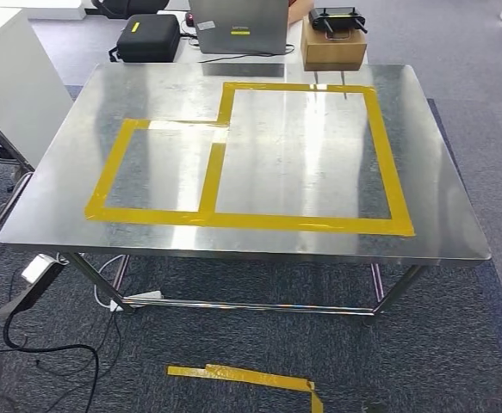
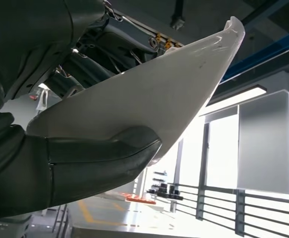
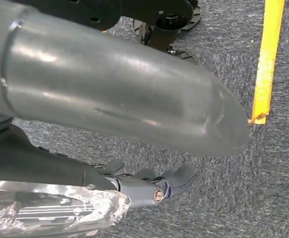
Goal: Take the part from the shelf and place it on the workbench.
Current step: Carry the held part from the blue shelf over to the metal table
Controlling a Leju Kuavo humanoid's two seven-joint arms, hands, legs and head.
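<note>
Part [image 2: 143, 99] — a white, curved, glossy shell — lies gripped in the left hand [image 2: 60, 163], upper middle of its wrist view. Looks light, stiff, slippery; hold the thick edge. Right hand [image 3: 154, 186] hangs over carpet — fingers extended, holding nothing.

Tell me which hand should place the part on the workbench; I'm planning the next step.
Left. The left hand grips the white part, thumb pressed against it. The right hand hangs over the carpet, holding nothing. The workbench lies straight ahead.
</note>
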